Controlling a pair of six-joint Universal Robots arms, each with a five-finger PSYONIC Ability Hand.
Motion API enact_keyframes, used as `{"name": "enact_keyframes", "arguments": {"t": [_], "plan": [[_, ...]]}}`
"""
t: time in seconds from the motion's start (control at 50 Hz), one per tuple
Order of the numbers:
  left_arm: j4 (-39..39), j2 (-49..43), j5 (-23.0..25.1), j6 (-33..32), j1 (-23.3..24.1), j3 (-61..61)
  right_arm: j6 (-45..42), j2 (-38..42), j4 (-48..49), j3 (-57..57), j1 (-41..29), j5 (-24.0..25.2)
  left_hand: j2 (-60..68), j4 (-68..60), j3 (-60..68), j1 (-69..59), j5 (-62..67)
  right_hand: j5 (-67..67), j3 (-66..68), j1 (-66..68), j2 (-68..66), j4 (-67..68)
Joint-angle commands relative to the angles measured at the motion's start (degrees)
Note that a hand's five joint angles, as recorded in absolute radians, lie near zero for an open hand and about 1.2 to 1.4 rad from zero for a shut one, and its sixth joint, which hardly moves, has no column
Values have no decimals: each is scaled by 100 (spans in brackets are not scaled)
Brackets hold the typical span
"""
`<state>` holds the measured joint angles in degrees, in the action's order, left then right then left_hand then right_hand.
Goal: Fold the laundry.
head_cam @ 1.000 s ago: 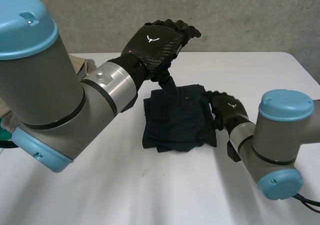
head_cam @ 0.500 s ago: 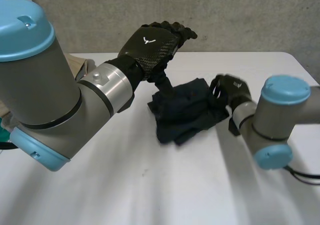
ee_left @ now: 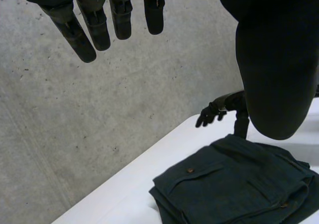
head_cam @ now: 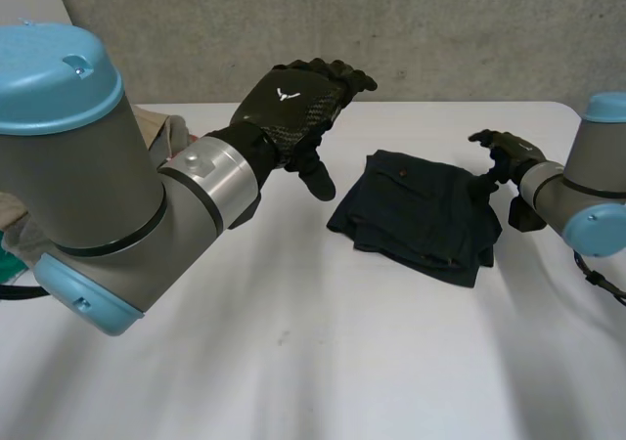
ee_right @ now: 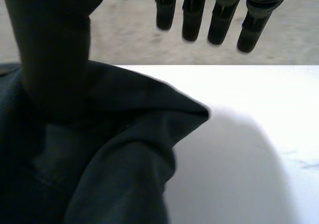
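Observation:
A dark navy folded garment (head_cam: 421, 210) with a buttoned pocket lies flat on the white table (head_cam: 293, 352), right of the middle. My left hand (head_cam: 293, 103) hovers open above the table to the garment's left, touching nothing. In the left wrist view its fingers (ee_left: 99, 27) are straight and the garment (ee_left: 234, 189) lies beyond the thumb, with my right hand (ee_left: 212, 114) past it. My right hand (head_cam: 504, 152) is open at the garment's far right corner. In the right wrist view its fingers (ee_right: 219, 15) stretch out above the cloth edge (ee_right: 114, 149).
A beige cloth (head_cam: 161, 127) lies at the table's left side behind my left arm, with something green (head_cam: 8, 254) at the left edge. A concrete wall stands behind the table. The table's far right corner is close to my right hand.
The garment has slid to the right along with my right hand and now lies flatter. My left hand stays raised.

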<state>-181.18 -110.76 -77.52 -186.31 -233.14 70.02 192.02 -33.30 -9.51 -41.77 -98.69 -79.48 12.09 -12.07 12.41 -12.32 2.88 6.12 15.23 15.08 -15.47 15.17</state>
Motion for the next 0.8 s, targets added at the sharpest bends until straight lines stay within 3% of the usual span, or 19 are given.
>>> {"name": "enact_keyframes", "arguments": {"t": [0.02,0.32,0.58,0.6,0.64,0.68,0.8], "plan": [[-22,37,26,-1,-48,144,-955,-230,459,-402,367,1092,-209,207,-241,232,-288,-612,-523,-508,547,-517],[-137,-165,158,-1,-127,170,-1754,1430,-955,2251,877,2568,-209,207,-241,232,-288,-612,-523,-508,547,-517],[-137,-305,202,-19,-215,153,-2133,1879,-1185,2569,746,3106,-209,207,-241,232,-288,-612,-523,-508,547,-517],[-145,-297,202,-19,-223,153,-2133,1888,-1185,2569,737,3132,-209,207,-241,232,-288,-348,-260,-244,283,-253],[-137,-297,202,-19,-223,144,-2107,1871,-1150,2587,737,3115,-209,207,-241,232,-288,6019,6107,6123,-6084,6114],[-145,-288,202,-19,-223,144,-2046,1836,-1053,2595,754,2975,-209,207,-241,232,-288,6388,6476,6492,-6453,6483],[-146,-227,202,-19,-223,144,-861,1616,0,2586,886,1867,-209,207,-241,232,-288,6388,6477,6492,-6453,6483]]}}
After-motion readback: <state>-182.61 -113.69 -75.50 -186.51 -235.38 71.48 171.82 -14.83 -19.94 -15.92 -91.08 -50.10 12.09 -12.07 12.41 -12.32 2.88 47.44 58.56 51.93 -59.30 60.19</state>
